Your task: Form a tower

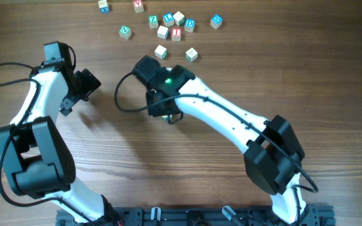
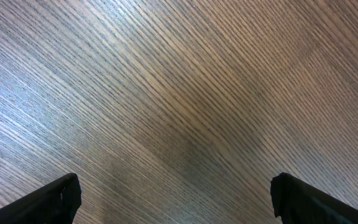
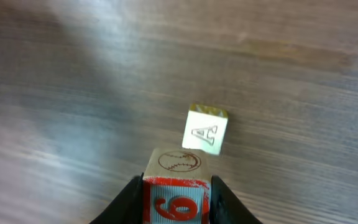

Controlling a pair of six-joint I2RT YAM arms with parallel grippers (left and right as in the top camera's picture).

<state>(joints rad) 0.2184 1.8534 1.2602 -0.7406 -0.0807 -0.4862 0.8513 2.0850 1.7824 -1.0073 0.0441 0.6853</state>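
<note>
My right gripper (image 3: 176, 190) is shut on a wooden cube (image 3: 178, 163) with a red 6 on its near face and a baseball drawing on top. Just beyond it, a little to the right, the tower (image 3: 204, 130) shows only from above. Its top cube is pale with a letter A, and a yellowish edge peeks out behind it. I cannot tell how many cubes stand beneath. In the overhead view the right gripper (image 1: 167, 115) covers that spot. My left gripper (image 2: 176, 199) is open over bare wood, at the table's left (image 1: 83, 85).
Several loose letter cubes (image 1: 175, 25) lie scattered along the far edge. The two nearest ones (image 1: 161, 51) (image 1: 191, 54) sit just beyond the right gripper. The right arm (image 1: 231, 122) crosses the table's middle, and a black cable (image 1: 123, 100) loops beside it.
</note>
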